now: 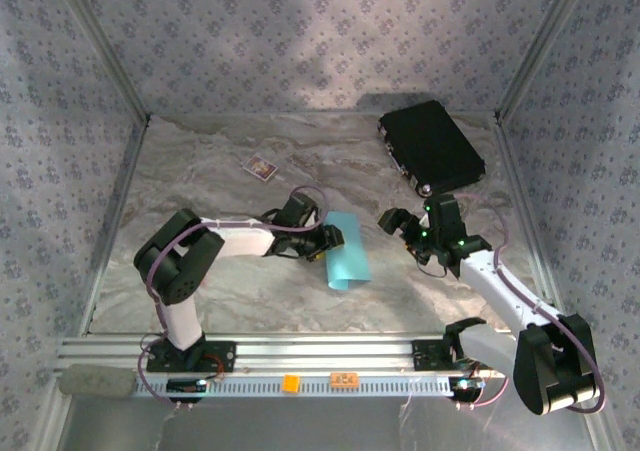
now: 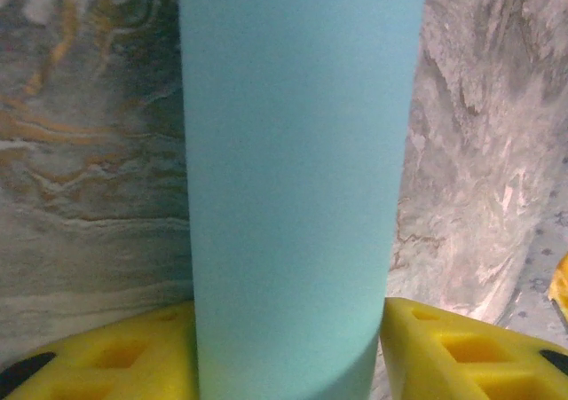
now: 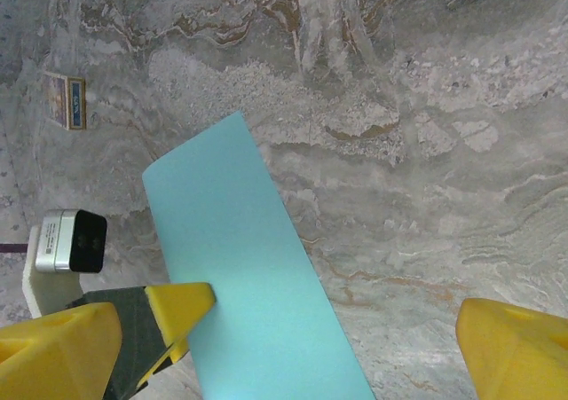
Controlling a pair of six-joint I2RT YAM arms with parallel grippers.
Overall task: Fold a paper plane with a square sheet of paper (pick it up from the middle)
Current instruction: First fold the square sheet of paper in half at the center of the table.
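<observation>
The square sheet of paper (image 1: 347,253) is light blue and lies near the table's middle, bowed into a long curved strip. My left gripper (image 1: 326,241) is at its left edge. In the left wrist view the paper (image 2: 293,152) rises between the two yellow fingers (image 2: 444,347) and touches both, and my left gripper (image 2: 288,351) is about half open. My right gripper (image 1: 402,221) hovers just right of the sheet, open and holding nothing. In the right wrist view the paper (image 3: 248,276) runs below my wide-open right gripper (image 3: 284,351), with a left-gripper fingertip (image 3: 182,298) against the paper's edge.
A black rectangular case (image 1: 432,146) lies at the back right. A small dark card with a pale border (image 1: 260,167) lies at the back left, also in the right wrist view as the card (image 3: 67,100). The table (image 1: 220,291) is marbled grey, with patterned walls round it.
</observation>
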